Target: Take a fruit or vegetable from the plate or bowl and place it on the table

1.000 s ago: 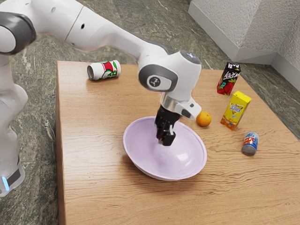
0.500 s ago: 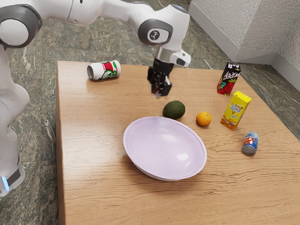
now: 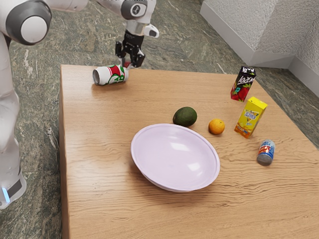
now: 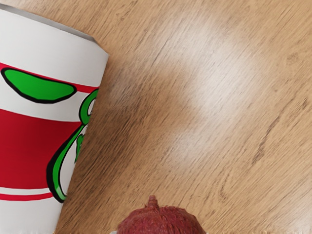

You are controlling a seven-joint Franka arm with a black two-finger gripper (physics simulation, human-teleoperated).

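Jaws closed on rough dark-red round fruit [image 4: 161, 222]. Both moved from near dark-green oval avocado [image 3: 185, 117] (itself unmoved) to beside red-and-white cylindrical can [image 3: 108, 75].

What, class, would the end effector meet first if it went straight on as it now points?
The red fruit in the end effector would probably touch the wooden tabletop first, beside the can; depth is unclear.

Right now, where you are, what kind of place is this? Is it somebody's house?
It's indoors, perhaps a kitchen or dining room, but I can't tell whose. I can see a pale wall, a wooden table and a light purple bowl near an orange.
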